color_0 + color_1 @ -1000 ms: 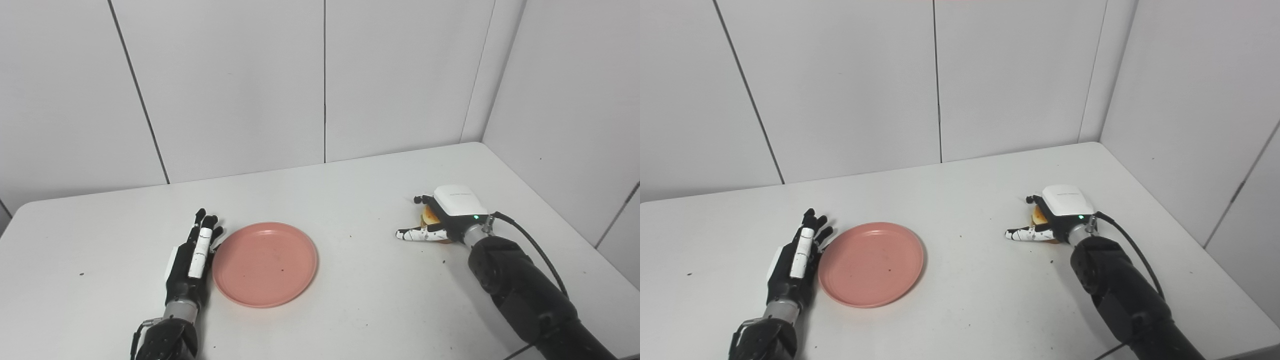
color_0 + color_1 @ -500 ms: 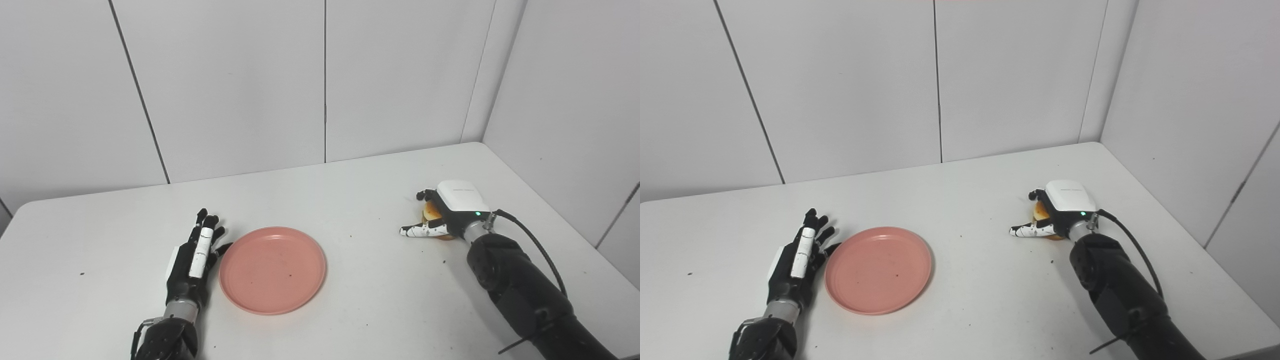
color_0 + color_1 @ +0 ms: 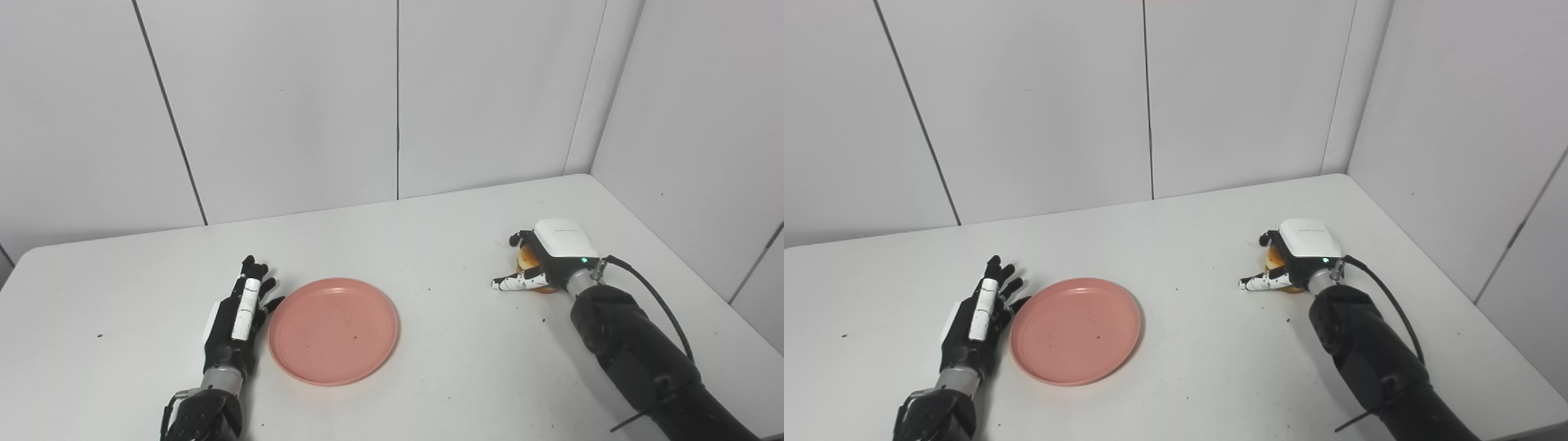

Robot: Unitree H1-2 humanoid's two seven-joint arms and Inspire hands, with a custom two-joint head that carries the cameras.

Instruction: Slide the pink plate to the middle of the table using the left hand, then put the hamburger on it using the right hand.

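The pink plate (image 3: 334, 331) lies flat on the white table (image 3: 429, 380), left of centre. My left hand (image 3: 239, 312) rests open on the table beside the plate's left rim, fingers stretched forward, thumb tip near the rim. At the right, my right hand (image 3: 545, 260) covers the hamburger (image 3: 527, 262). Its fingers curl over the bun's far side and its thumb lies along the near side. Only a sliver of orange bun shows under the white hand cover. The hamburger still sits on the table.
Grey wall panels stand behind the table and along its right side. The table's right edge (image 3: 692, 257) runs close to my right arm (image 3: 637, 355). Small dark specks dot the tabletop.
The plate slid a little to the right and then stopped; my left hand stays where it was. My right hand shifted slightly back over the hamburger, with the thumb drawn in.
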